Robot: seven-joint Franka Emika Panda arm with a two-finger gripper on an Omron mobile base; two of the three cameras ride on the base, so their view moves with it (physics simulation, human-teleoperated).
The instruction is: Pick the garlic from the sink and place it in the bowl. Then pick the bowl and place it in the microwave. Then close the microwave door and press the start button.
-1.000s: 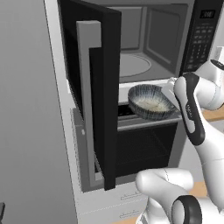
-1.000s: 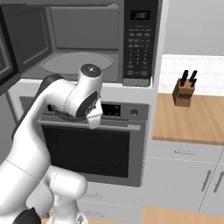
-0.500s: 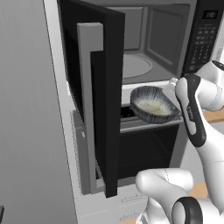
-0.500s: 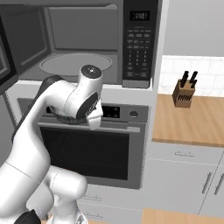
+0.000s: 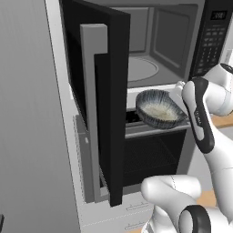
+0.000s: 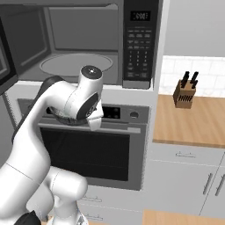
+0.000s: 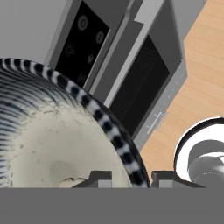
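The bowl (image 5: 159,109), ribbed dark outside and pale speckled inside, hangs in the air in front of the oven's control panel. It sits just below the open microwave (image 5: 154,45). My gripper (image 5: 176,96) holds it by the right rim. In the hand view the rim of the bowl (image 7: 52,140) runs between the two tips of my gripper (image 7: 132,177). I cannot pick out the garlic inside it for certain. The microwave door (image 5: 98,91) is swung wide open to the left, handle (image 5: 91,113) facing me. The turntable (image 6: 79,63) is bare. The sink is out of view.
The keypad strip (image 6: 137,48) runs down the microwave's right side. Under the bowl is the oven (image 6: 88,149) with its dark glass door. A knife block (image 6: 184,94) stands on the wooden counter (image 6: 193,127) to the right. The open door's edge blocks the left.
The bowl has sunk slightly and tipped its near rim down a little. The arm has hardly moved, and the door stays open.
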